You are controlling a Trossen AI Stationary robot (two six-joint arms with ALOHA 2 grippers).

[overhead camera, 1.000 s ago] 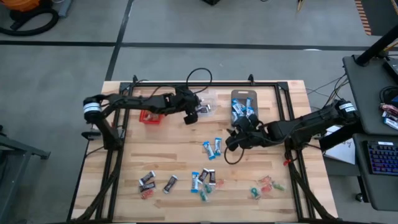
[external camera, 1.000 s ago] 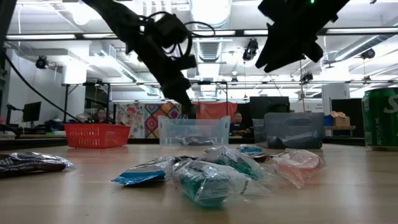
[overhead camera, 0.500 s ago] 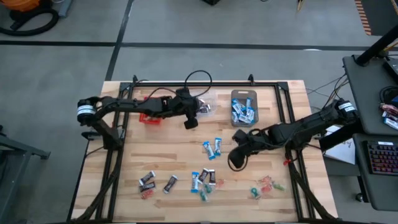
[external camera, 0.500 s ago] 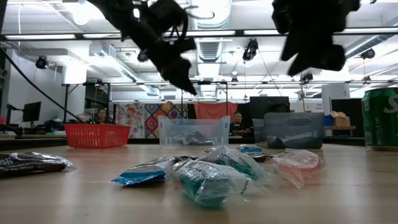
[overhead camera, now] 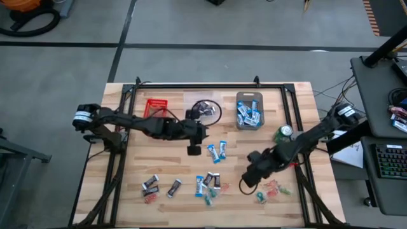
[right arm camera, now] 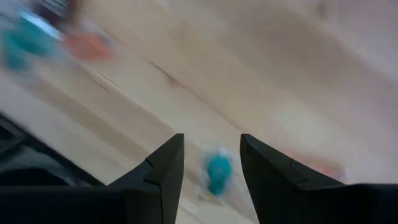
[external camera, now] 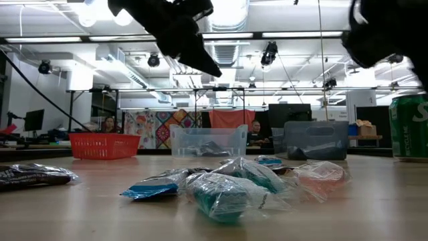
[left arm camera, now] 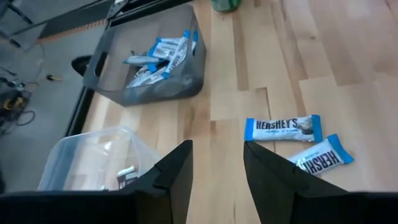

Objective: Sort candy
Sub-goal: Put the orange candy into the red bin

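The candy lies scattered on the wooden table: two blue-and-white bars [overhead camera: 217, 151] [left arm camera: 283, 129] at the middle, a mixed cluster [overhead camera: 207, 185] nearer the front, dark ones [overhead camera: 151, 186] at front left, red and green sweets [overhead camera: 272, 189] at front right. My left gripper [overhead camera: 193, 149] [left arm camera: 217, 174] hovers open above the table just left of the two blue-and-white bars, holding nothing. My right gripper [overhead camera: 251, 178] [right arm camera: 211, 168] hangs open, pointing steeply down over the table beside the red and green sweets; a green sweet [right arm camera: 217, 171] shows blurred between its fingers, below them.
At the table's far side stand a red bin [overhead camera: 156, 106], a clear bin [overhead camera: 205, 109] with dark sweets and a grey bin [overhead camera: 249, 111] with blue-and-white bars. A green can [overhead camera: 284, 132] stands at the right, next to my right arm. A black frame borders the table.
My left gripper has swung from above the clear bin toward the table's near edge, stopping beside the two blue-and-white bars. My right gripper has left the grey bin's near side, gone toward the near edge to the red and green sweets, sunk, and tipped steeply downward.
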